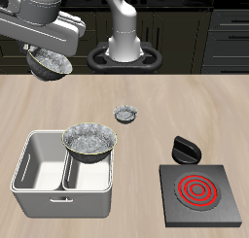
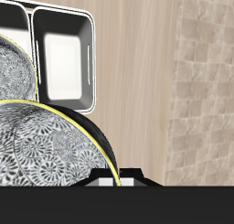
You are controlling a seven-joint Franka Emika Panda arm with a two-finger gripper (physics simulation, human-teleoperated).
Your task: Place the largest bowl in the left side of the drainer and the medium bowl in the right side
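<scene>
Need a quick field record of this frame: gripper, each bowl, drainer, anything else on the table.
gripper: raised above the table's back part, shut on the medium bowl
largest bowl: in one drainer compartment, rim above the drainer's wall
drainer: near the table's front edge; other compartment holds nothing
smallest bowl: on the table, behind the drainer
hotplate: near the front edge, coil glowing red
black knob: just behind the hotplate

A simulated kitchen. A wooden tabletop [image 1: 146, 91] carries a black hotplate [image 1: 201, 192] with a red coil, a drainer [image 1: 39, 164] and metal bowls [image 1: 89, 141], with dark drawers [image 1: 229, 33] behind.
</scene>
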